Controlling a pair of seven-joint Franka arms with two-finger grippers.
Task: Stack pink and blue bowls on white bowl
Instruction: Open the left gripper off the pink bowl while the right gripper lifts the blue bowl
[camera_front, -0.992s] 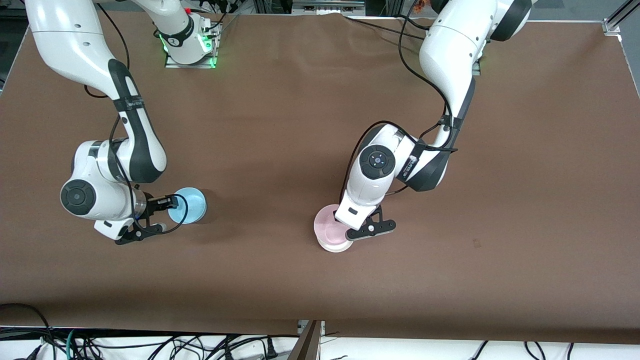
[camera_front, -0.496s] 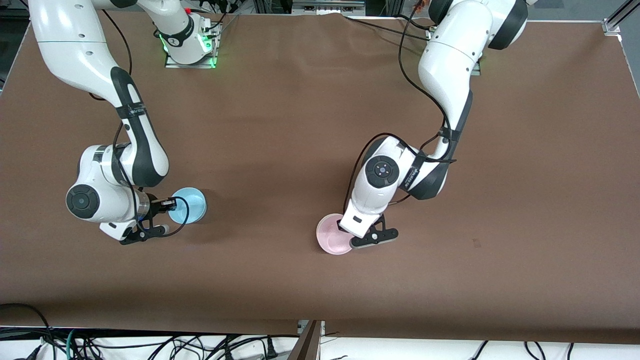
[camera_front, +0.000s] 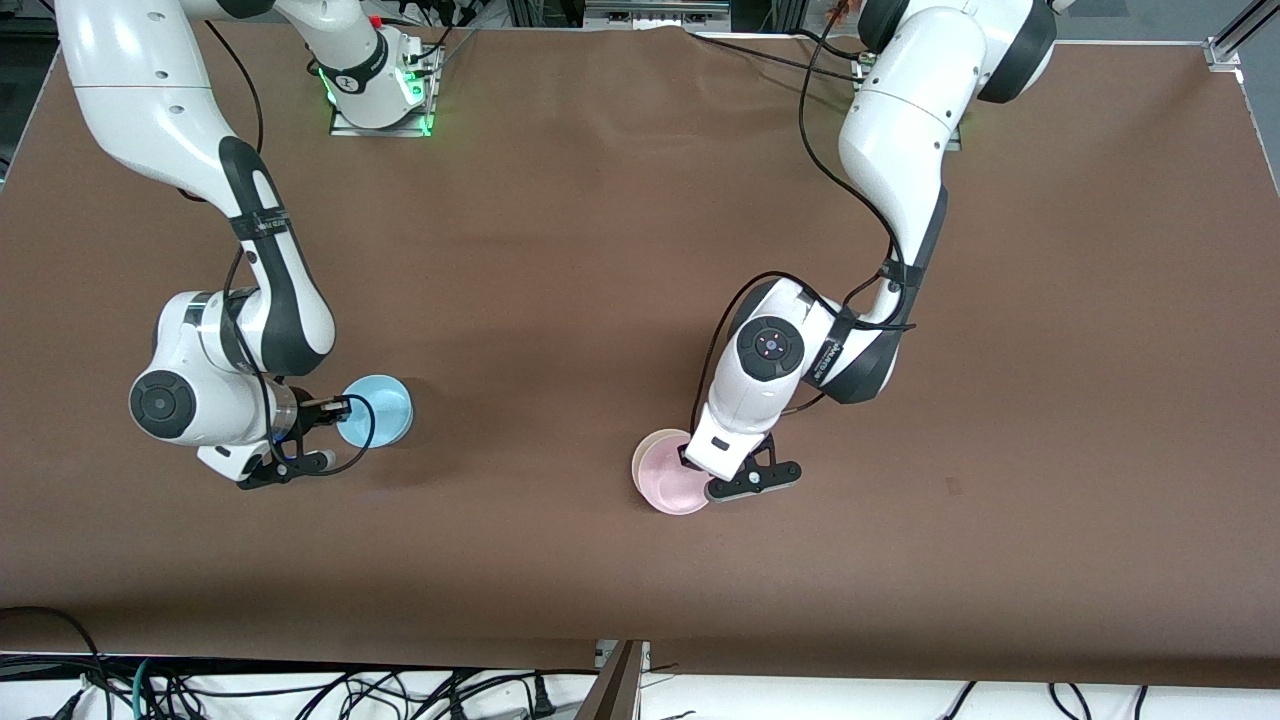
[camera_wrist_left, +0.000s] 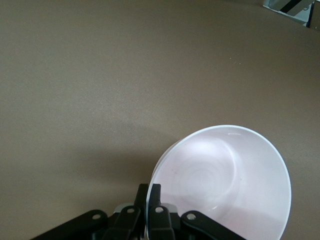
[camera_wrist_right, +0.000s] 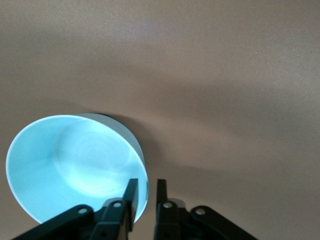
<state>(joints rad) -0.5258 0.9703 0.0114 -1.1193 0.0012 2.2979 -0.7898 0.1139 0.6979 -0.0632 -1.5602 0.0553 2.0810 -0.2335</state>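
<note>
A: Where is the blue bowl (camera_front: 382, 410)?

B: On the brown table (camera_front: 600, 250), low in the front view toward the right arm's end; the right gripper (camera_wrist_right: 146, 187) stands astride its rim, one finger (camera_wrist_right: 131, 192) inside, the other outside, a narrow gap showing between them, so not clamped.

A: And the pink bowl (camera_front: 672, 485)?

B: Lower middle of the front view; the left gripper (camera_wrist_left: 149, 192) has its fingers pressed together on the rim.

A: The white bowl (camera_front: 641, 455)?

B: Only a pale crescent shows at the pink bowl's upper edge; it seems to lie under the pink one, though I cannot tell whether the pink bowl is seated in it.
</note>
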